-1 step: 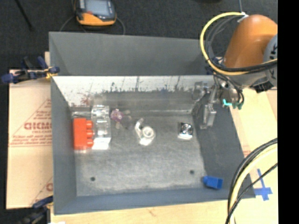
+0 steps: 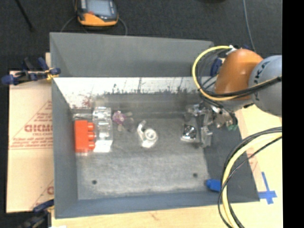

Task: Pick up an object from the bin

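Camera view, front to back: what is nearest for the taking? asks the desk.

Photographer: The small round white-and-clear plastic piece [image 2: 148,137] lies mid-floor in the grey metal bin [image 2: 142,184], near the gripper [image 2: 195,129]. Whether the gripper is open or closed cannot be told. The piece looks light, hard and slick, so grasp across its body. Nothing blocks it. An orange rectangular block in clear plastic wrapping [image 2: 86,137] sits well apart, and a tiny purple bit [image 2: 118,118] lies farther back.

Single camera, fixed overhead, looking steeply down into the grey metal bin [image 2: 133,56], offset slightly toward its near right side. Medium range: whole bin framed, dark floor [image 2: 156,8] around it.
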